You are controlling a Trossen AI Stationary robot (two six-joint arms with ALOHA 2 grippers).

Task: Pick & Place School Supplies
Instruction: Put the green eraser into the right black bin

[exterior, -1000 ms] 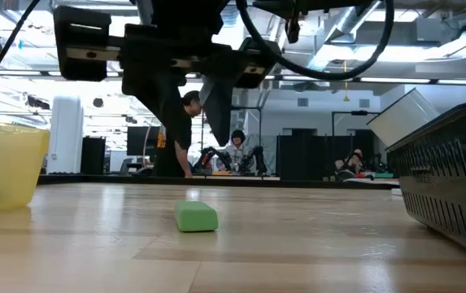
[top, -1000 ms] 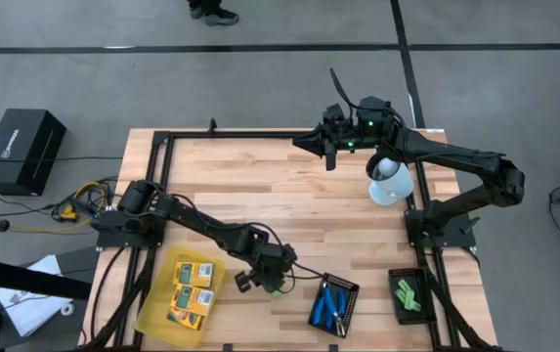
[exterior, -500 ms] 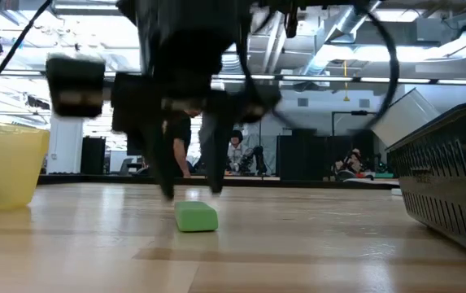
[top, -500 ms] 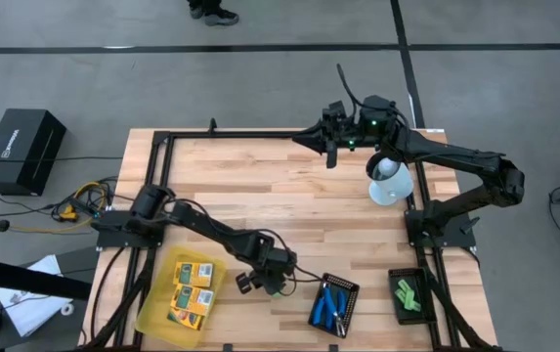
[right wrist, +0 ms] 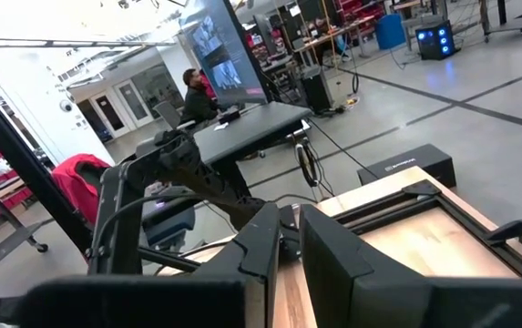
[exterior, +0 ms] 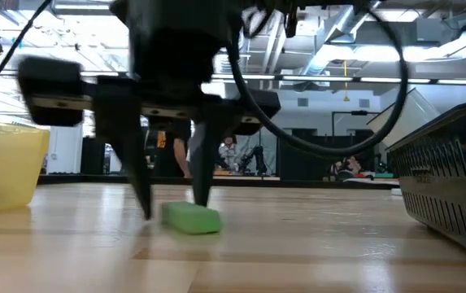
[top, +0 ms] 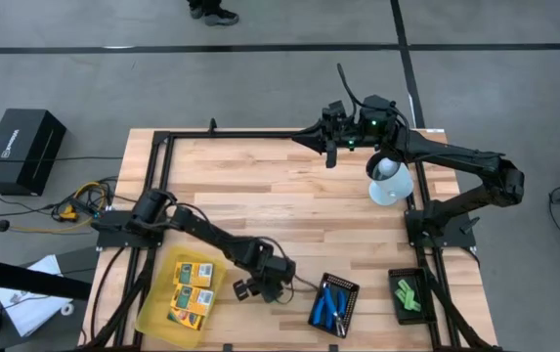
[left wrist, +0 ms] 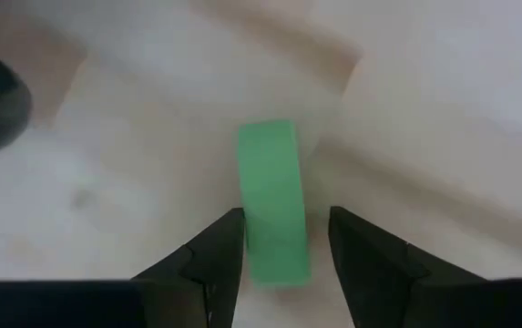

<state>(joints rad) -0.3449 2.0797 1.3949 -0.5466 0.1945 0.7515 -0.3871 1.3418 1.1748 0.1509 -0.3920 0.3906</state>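
The left gripper point(left wrist: 286, 239) stands open astride a green oblong block point(left wrist: 273, 200) lying on the table point(top: 260, 186), fingers flanking it, long axis running between them; nothing is gripped yet. The right gripper point(top: 300, 142), nearly closed and empty, waits well apart. The yellow tray point(top: 154, 309) holds yellow-orange packs point(top: 191, 290); one black ribbed tray point(top: 350, 289) holds blue-handled tools point(top: 328, 305), the other black tray point(top: 397, 277) holds green blocks point(top: 409, 294).

Four yellow packs point(top: 190, 289), two blue-handled tools point(top: 331, 304), two black trays point(top: 350, 293), one yellow tray point(top: 152, 315).
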